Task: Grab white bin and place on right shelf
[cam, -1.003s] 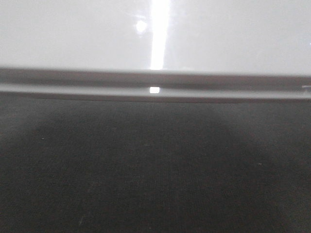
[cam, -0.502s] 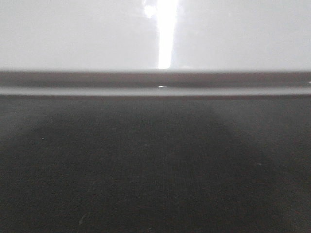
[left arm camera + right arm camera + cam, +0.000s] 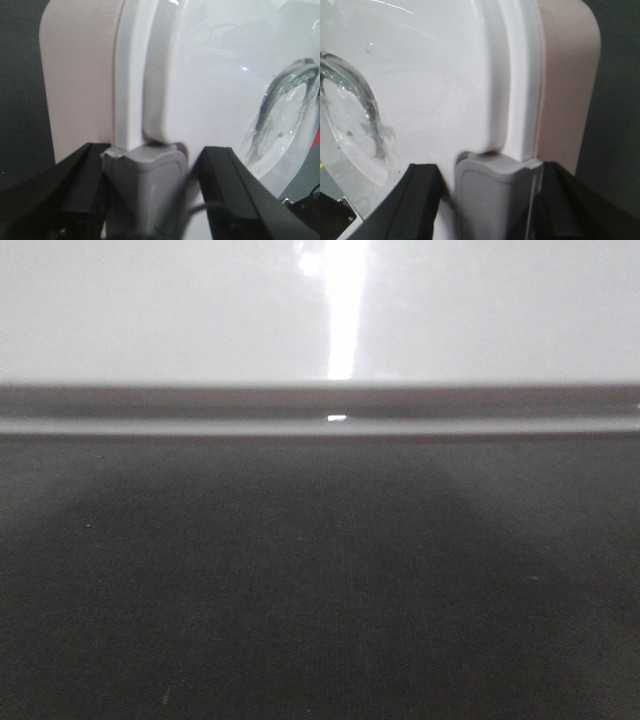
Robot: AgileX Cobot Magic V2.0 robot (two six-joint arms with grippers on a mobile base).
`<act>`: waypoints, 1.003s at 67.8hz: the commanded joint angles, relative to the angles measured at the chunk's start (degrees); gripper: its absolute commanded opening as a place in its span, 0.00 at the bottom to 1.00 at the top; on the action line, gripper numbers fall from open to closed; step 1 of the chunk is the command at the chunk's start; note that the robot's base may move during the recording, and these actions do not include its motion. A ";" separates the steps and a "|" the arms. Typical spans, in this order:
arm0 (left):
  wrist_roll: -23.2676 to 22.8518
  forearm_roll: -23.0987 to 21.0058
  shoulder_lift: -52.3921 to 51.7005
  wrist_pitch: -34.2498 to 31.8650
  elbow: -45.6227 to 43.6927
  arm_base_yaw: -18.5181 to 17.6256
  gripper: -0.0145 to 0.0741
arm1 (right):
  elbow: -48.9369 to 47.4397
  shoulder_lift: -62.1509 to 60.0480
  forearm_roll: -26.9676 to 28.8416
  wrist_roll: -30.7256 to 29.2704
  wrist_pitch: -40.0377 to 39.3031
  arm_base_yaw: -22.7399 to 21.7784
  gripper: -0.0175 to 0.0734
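The white bin (image 3: 180, 310) fills the top of the front view, its glossy lid and thick rim running level across the frame. In the left wrist view the white bin (image 3: 210, 75) stands on edge, pinkish wall to the left. My left gripper (image 3: 150, 192) straddles its grey latch (image 3: 145, 185), one finger against the wall side and the other by the lid. My right gripper (image 3: 490, 200) holds the opposite grey latch (image 3: 495, 195) of the white bin (image 3: 435, 85) the same way. The right shelf is out of view.
Dark carpeted floor (image 3: 320, 590) lies below the bin's rim in the front view. A round embossed mark (image 3: 290, 115) shows on the lid.
The bright reflection on the lid has shifted right and the rim has levelled out and risen slightly since one second ago. Almost nothing differs over the last half second.
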 commanded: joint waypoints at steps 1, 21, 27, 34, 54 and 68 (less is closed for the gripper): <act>0.56 -8.67 -0.30 2.03 -2.06 -0.70 0.43 | -1.96 -0.42 11.69 -0.83 3.92 0.36 0.53; 0.56 -8.67 -0.30 2.03 -2.06 -0.70 0.43 | -1.96 -0.42 11.69 -0.83 3.97 0.36 0.53; 0.56 -8.67 -0.30 2.03 -2.06 -0.70 0.43 | -1.96 -0.42 11.69 -0.83 3.97 0.36 0.53; 0.56 -8.67 -0.30 2.03 -2.06 -0.70 0.43 | -1.96 -0.42 11.69 -0.83 3.97 0.36 0.53; 0.56 -10.97 -0.30 2.03 -2.06 -0.70 0.43 | -1.96 -0.42 11.69 -0.83 4.02 0.36 0.53; 0.56 -11.11 -0.30 2.03 -2.06 -0.70 0.43 | -1.96 -0.42 11.69 -0.83 4.02 0.36 0.53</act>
